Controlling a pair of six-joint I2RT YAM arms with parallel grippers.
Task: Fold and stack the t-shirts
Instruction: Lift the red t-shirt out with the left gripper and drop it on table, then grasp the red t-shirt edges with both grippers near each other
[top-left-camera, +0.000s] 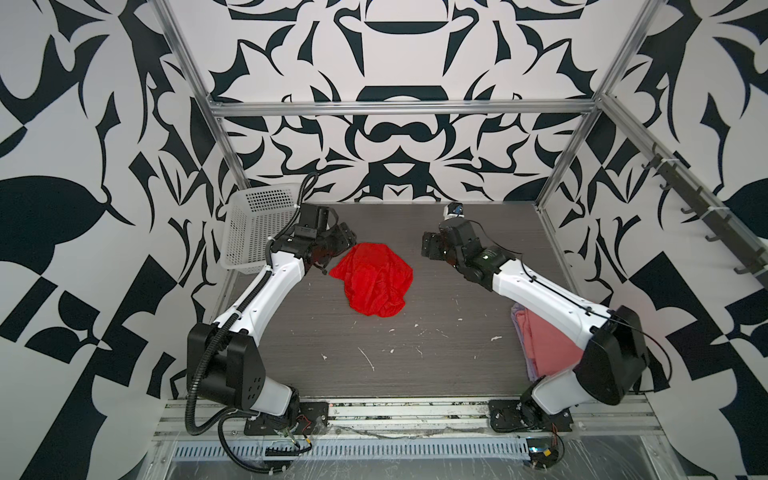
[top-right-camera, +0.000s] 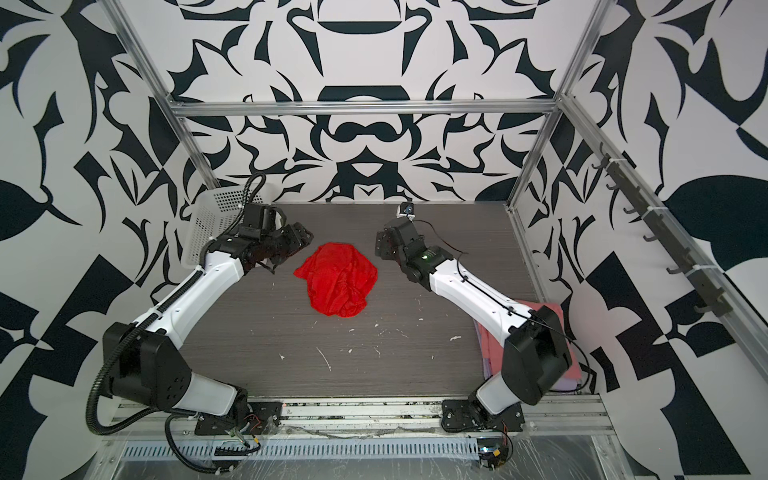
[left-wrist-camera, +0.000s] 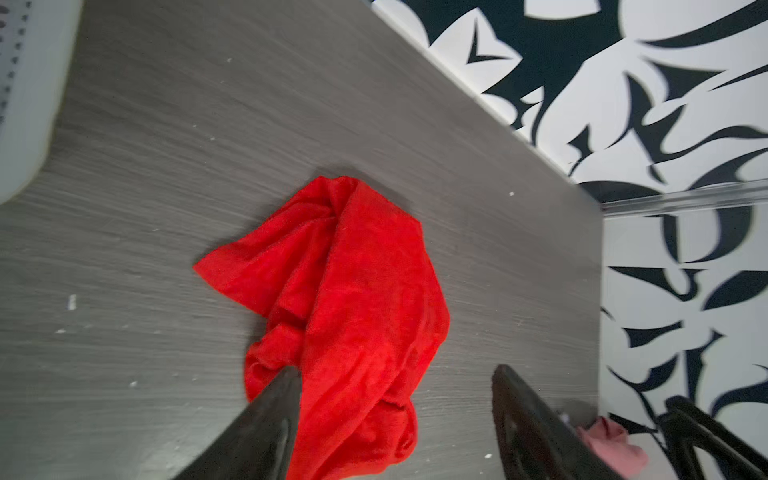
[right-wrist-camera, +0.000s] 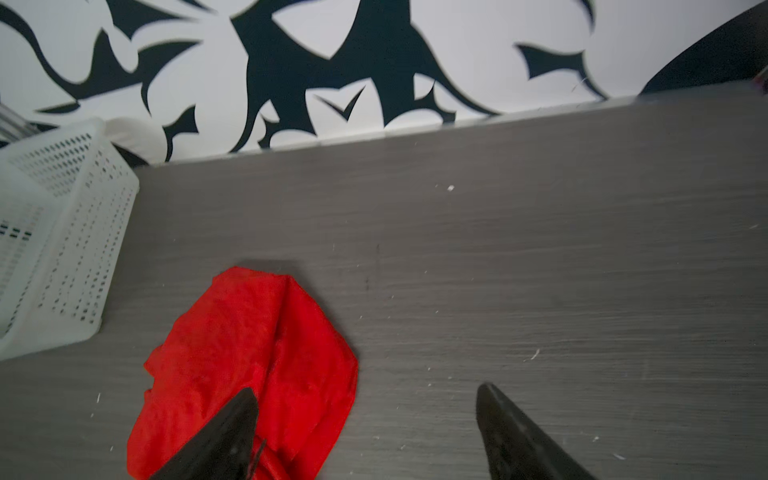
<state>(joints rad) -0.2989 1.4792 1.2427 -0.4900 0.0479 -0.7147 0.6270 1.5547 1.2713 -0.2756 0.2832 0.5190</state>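
At the far left corner of the table (top-left-camera: 415, 365) a white perforated basket (top-left-camera: 253, 224) was seen. Just beside it the left gripper (left-wrist-camera: 397, 370) was held over the table, its jaws spread wide and nothing gripped between them. The red t-shirt (top-left-camera: 374, 280) was found crumpled in a loose heap near the middle of the table, slightly toward the far edge, between the two grippers and touched by neither. No neck label could be made out. The cloth was judged light, soft and limp: no shape would be kept when lifted, and several layers could be caught by a pinch on a bulge. A single free edge was thought the better hold, such as the pointed corner (top-left-camera: 333, 273) lying toward the left gripper. The right gripper (right-wrist-camera: 368, 388) was likewise held wide apart and empty, near the heap's right side. By the near right corner, partly hidden under the right arm, a folded dusty pink t-shirt (top-left-camera: 544, 340) was seen lying on a pale lavender t-shirt (top-left-camera: 518, 312).
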